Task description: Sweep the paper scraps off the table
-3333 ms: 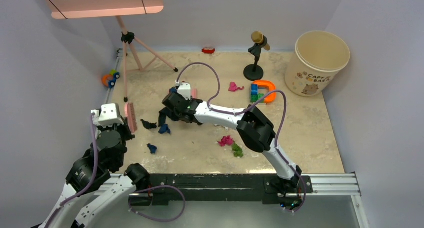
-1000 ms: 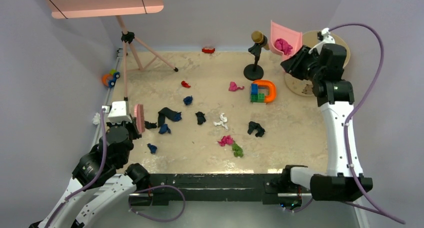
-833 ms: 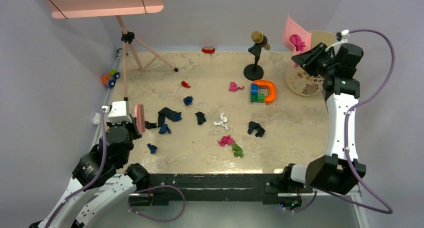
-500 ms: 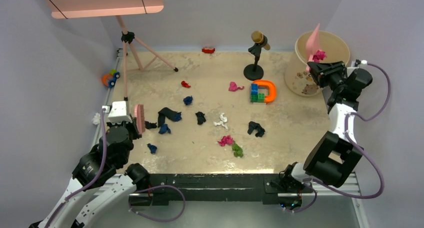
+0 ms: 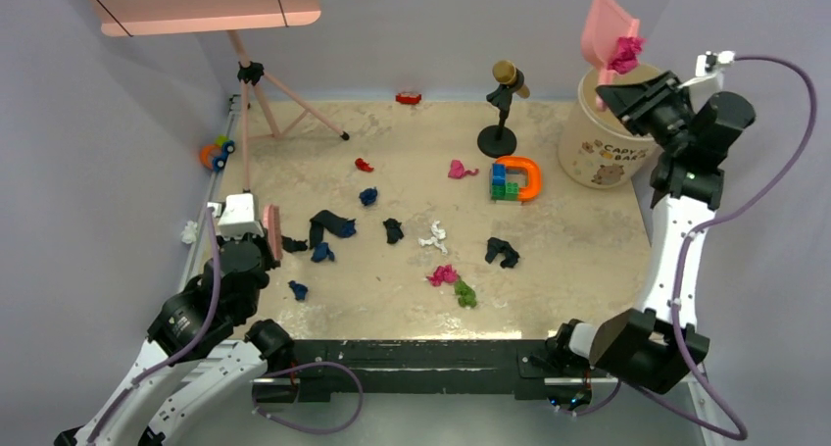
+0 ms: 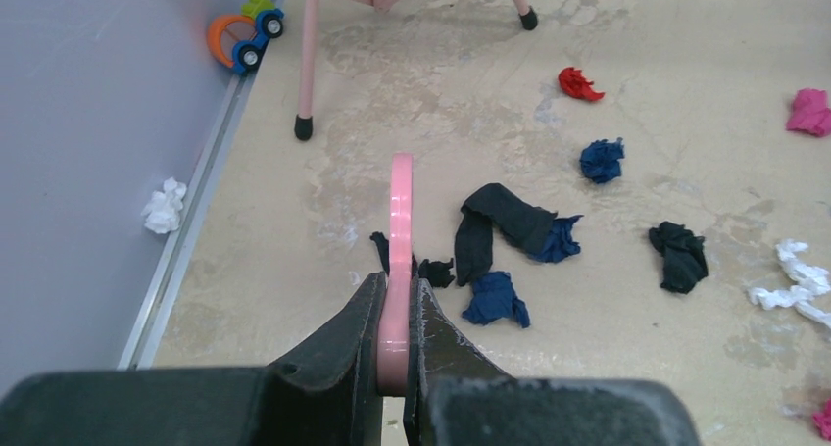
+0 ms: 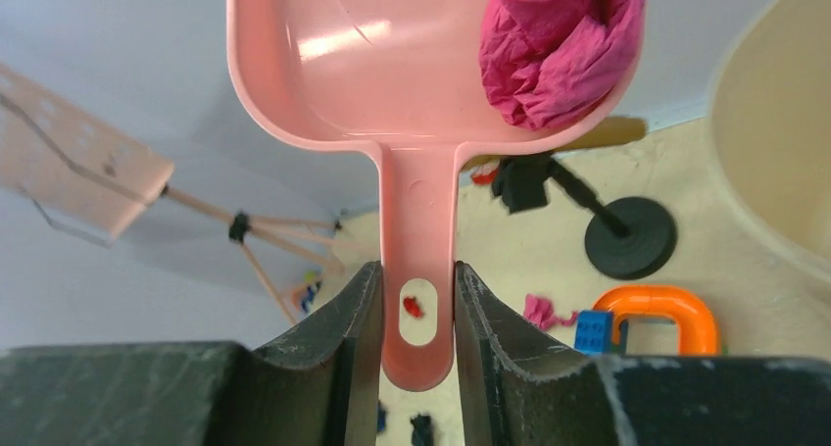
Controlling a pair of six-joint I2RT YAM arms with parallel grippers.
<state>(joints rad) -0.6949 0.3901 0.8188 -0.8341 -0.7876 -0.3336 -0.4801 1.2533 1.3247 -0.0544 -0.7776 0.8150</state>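
Paper scraps lie across the beige table [image 5: 588,260]: navy-black wads [image 5: 331,223] [image 6: 505,225], blue [image 5: 368,196], red [image 5: 364,165], magenta [image 5: 459,170] [image 5: 443,274], green [image 5: 464,293], white [image 5: 432,236]. My left gripper [image 5: 257,238] [image 6: 398,309] is shut on the pink brush [image 5: 271,232] [image 6: 400,240], held at the table's left side beside a small black scrap. My right gripper [image 5: 627,98] [image 7: 417,309] is shut on the pink dustpan [image 5: 602,20] [image 7: 372,64], raised and tilted above the cream bin [image 5: 612,137]. A magenta wad [image 5: 624,50] [image 7: 559,44] sits in the pan.
A pink tripod stand [image 5: 260,98], a black microphone stand [image 5: 500,108], a blue-green block stack with orange arch [image 5: 514,179], a small red car [image 5: 409,98] and an orange-blue toy [image 5: 216,154] stand around the table. A white wad [image 6: 165,206] lies outside the left rail.
My right arm has swung from the table's middle to the bin with the dustpan and has lifted and tipped it. The left gripper with the brush has shifted slightly.
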